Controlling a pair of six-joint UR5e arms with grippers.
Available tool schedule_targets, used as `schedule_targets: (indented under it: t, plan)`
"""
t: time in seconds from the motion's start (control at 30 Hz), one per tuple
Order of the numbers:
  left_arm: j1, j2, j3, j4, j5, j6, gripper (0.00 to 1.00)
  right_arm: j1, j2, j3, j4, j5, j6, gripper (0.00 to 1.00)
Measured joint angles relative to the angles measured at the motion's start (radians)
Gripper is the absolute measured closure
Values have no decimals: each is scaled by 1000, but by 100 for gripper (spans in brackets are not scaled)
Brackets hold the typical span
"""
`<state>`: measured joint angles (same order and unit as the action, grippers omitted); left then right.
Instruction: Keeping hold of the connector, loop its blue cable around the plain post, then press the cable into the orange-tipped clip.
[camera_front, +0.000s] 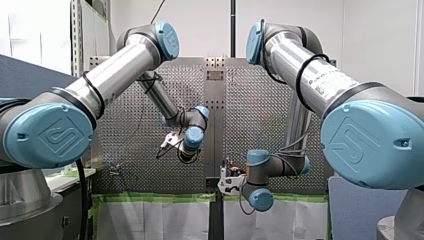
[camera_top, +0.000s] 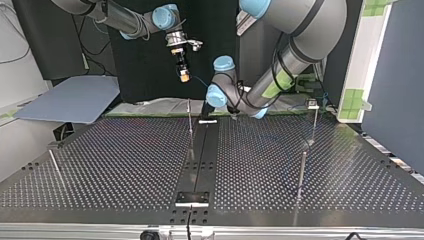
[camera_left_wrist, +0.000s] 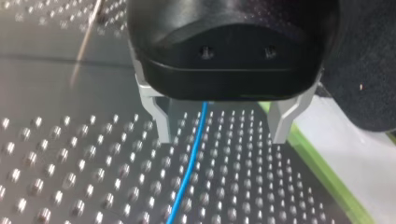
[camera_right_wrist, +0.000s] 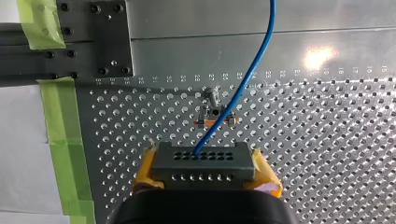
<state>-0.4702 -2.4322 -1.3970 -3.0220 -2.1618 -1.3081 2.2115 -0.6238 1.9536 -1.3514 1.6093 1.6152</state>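
My right gripper (camera_right_wrist: 203, 171) is shut on the grey multi-hole connector (camera_right_wrist: 201, 161), its yellow pads (camera_right_wrist: 145, 171) against both ends. It hangs high above the plate near the taped edge, and also shows in the top view (camera_top: 184, 75). The blue cable (camera_right_wrist: 243, 88) leaves the connector and arcs away over the orange-tipped clip (camera_right_wrist: 217, 120). My left gripper (camera_left_wrist: 219, 126) is open, low over the perforated plate. The blue cable (camera_left_wrist: 192, 158) runs between its metal fingers (camera_left_wrist: 156, 114) without being pinched. A thin post (camera_left_wrist: 86, 42) stands off to one side, beyond that gripper.
Several thin posts stand on the plate, one in the middle (camera_top: 190, 125), others at the top view's right (camera_top: 302, 170) and left (camera_top: 56, 165). A dark centre rail (camera_top: 202, 150) runs along the plate. Green tape (camera_right_wrist: 63, 135) lines the plate's edge.
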Motion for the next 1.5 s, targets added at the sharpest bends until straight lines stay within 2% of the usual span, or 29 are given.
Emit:
schedule_targets:
  t: [0.2,0.43,0.63,0.83,1.13,1.37,1.5]
  plan:
    - [-26,-3,-45,51,42,-5,0,0,0,0,2,-3,1,100]
    - [-57,-48,-74,96,76,-5,0,1,0,0,3,-5,2,100]
    - [-80,-56,-82,150,128,-44,0,1,0,0,7,-7,1,100]
    - [-91,-57,-82,197,181,-55,0,1,0,0,10,-8,0,100]
    - [-108,-58,-84,203,254,-58,0,1,0,0,11,-7,-1,100]
    - [-114,-58,-85,182,252,-79,0,-5,0,-1,12,-4,1,100]
    - [-112,-58,-85,176,249,-86,0,-12,0,-1,18,12,3,100]
